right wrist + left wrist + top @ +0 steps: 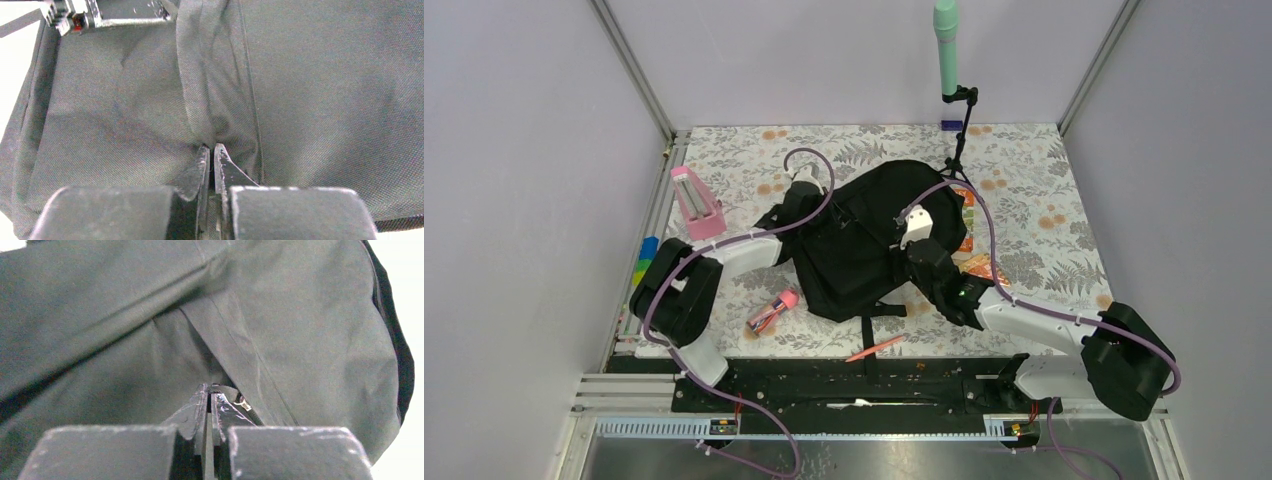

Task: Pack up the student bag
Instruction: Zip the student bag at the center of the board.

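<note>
The student bag (864, 245), a large black fabric backpack, lies flat in the middle of the flowered table. Both arms reach onto it, the left from its left side and the right from its near right side. In the left wrist view my left gripper (209, 390) is shut, its tips pinching a black ribbed tab next to a small metal zipper piece (243, 403) on the student bag (280, 325). In the right wrist view my right gripper (210, 149) is shut on a puckered fold of the student bag's (120, 115) fabric beside a seam.
A pink holder (696, 203) stands at the left. A pink-capped item (772, 310) and an orange pen (876, 348) lie near the front edge. A colourful book (977, 262) shows under the bag's right side. A mint cylinder on a stand (946, 45) rises at the back.
</note>
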Controlling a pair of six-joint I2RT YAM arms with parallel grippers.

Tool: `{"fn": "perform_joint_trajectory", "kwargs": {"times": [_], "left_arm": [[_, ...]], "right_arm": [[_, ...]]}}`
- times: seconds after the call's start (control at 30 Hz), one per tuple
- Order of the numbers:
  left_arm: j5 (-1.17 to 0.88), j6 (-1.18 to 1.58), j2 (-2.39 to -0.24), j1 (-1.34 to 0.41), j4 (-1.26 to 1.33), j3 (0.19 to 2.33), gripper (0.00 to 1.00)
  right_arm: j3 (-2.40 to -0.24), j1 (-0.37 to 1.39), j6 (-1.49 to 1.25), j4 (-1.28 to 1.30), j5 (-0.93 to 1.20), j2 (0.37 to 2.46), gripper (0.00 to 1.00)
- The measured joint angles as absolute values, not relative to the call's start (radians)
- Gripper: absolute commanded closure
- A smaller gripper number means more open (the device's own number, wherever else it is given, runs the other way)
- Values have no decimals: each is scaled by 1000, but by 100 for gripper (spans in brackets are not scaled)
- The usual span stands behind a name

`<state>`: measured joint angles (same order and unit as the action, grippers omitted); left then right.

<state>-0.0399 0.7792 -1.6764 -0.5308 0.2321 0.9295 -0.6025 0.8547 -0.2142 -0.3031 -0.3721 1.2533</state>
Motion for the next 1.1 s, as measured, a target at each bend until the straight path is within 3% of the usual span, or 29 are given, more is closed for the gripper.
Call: {"fn": "perform_joint_trajectory", "kwargs": {"times": [0.4,1.1], "left_arm": [[68,780,-1750,-474,171,1016,100],[87,768,-1822,-451,84,1122,100]], "right_arm": [[-597,855,-235,-286,-367,1237,100],[-579,852,-251,-305,-320,1198,100]]}}
